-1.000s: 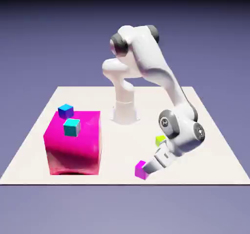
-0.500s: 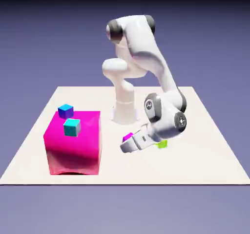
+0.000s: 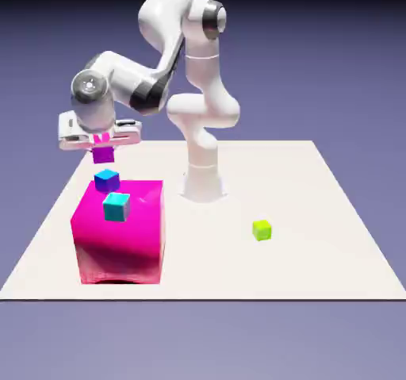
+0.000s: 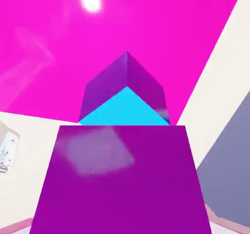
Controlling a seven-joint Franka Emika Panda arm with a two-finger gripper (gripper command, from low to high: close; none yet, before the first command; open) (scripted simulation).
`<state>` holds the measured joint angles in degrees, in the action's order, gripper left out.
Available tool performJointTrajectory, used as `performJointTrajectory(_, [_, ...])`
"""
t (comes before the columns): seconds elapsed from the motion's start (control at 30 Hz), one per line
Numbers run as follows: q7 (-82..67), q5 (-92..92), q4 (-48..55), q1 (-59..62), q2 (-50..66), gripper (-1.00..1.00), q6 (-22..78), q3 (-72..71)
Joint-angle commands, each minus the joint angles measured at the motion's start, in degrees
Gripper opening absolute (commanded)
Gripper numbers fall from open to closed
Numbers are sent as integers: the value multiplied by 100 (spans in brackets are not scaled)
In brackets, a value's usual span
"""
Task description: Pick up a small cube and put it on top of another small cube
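Magenta-purple cube (image 3: 103, 155), one, hangs above one blue-violet cube (image 3: 107, 181)

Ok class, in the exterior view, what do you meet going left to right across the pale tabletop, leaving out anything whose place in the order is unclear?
Big pink block → robot's white base → lime-green cube

Rear cube (image 3: 107, 182) and front cube (image 3: 116, 208) on big block (image 3: 123, 247)
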<state>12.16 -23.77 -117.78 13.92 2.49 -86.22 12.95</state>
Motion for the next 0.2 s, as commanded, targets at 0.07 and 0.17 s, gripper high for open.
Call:
performJointTrajectory(0.07, [64, -62, -412, -20, -53, 100, -367, 47])
performJointTrajectory(0.17, [-1, -9, 3, -75, 1, 100, -1, -1])
